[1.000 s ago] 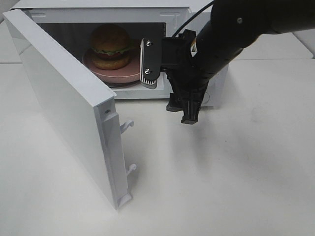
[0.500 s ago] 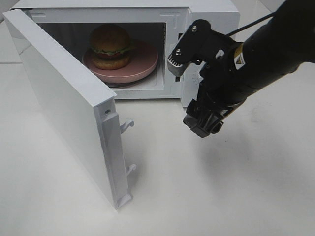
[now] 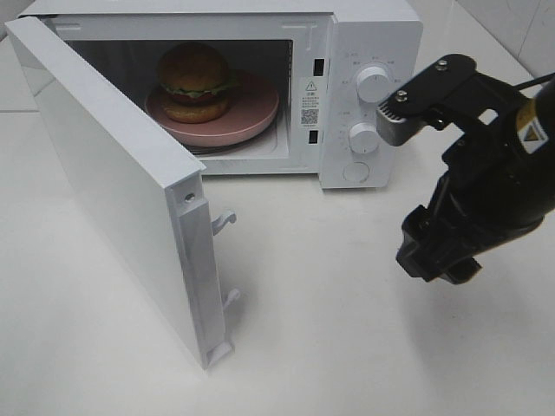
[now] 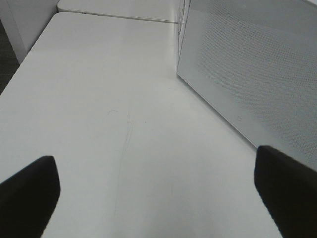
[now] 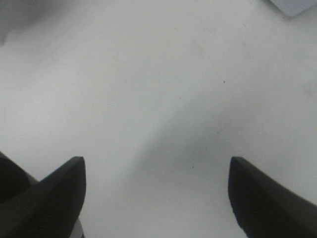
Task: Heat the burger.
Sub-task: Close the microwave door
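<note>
The burger, with golden-brown bun halves and green lettuce, sits on a round pink plate inside the white microwave. The microwave door stands wide open to the left. My right gripper hangs above the table to the right of the microwave's front, apart from it; in the right wrist view its fingers are spread and empty over bare table. My left arm is out of the exterior view; in the left wrist view its fingers are spread and empty beside the door's outer panel.
The microwave has two round knobs and a button on its right control panel. The open door juts far forward over the white table. A table edge and a seam show in the left wrist view.
My right arm has drawn back from the microwave's opening, moving right and toward the front of the table. The burger, plate and door have not moved.
</note>
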